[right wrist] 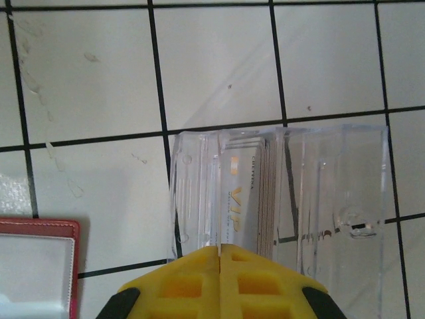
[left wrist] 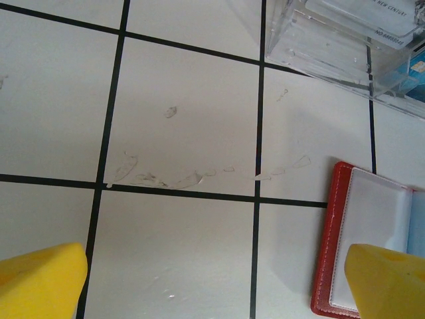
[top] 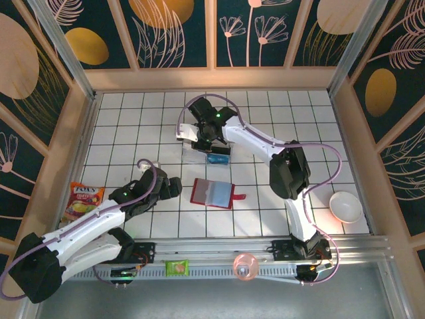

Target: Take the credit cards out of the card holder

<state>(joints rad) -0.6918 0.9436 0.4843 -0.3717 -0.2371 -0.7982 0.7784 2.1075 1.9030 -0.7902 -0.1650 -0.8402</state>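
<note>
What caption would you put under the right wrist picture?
The shut right gripper over the clear box holding cards, red card holder at lower left.

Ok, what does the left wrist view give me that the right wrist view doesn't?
Left wrist: the left gripper, fingers spread wide, near the card holder, and a blue card in the clear plastic box. Right wrist: the right gripper, pads pressed together, and a gold-lettered VIP card standing in that box. Shared: the red card holder lying open and the box.
</note>
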